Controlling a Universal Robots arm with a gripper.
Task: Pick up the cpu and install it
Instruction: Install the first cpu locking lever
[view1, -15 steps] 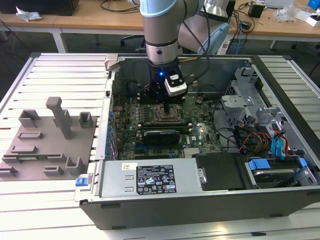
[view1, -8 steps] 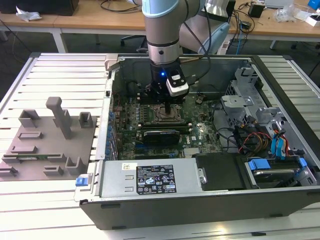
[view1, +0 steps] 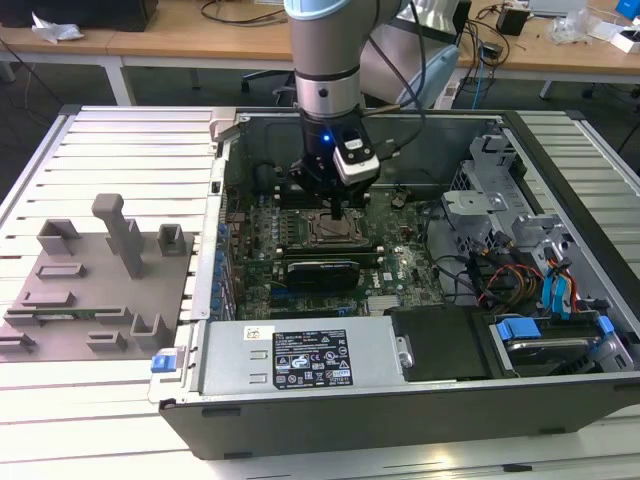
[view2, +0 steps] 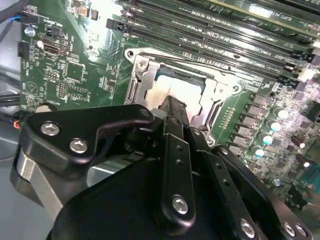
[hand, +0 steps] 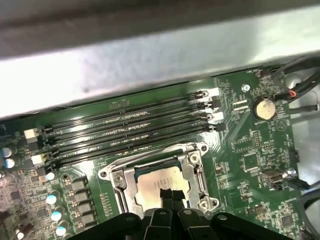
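Observation:
The cpu (hand: 150, 181), a pale silvery square, lies flat inside the dark metal socket frame (hand: 117, 176) on the green motherboard; it also shows in the second wrist view (view2: 162, 92). My gripper (hand: 170, 193) stands over its middle with the two black fingertips pressed together and nothing between them. Whether the tips touch the chip's top or hover just above it, I cannot tell. In the exterior view the gripper (view1: 338, 212) hangs straight down from the arm onto the socket (view1: 335, 230) in the open computer case.
Several memory slots (hand: 130, 127) run beside the socket, next to the case wall (hand: 150, 55). A long black expansion card (view1: 322, 270), the power supply (view1: 300, 358) and drive cages with cables (view1: 510, 230) surround the board. A grey fixture plate (view1: 100, 280) lies outside the case.

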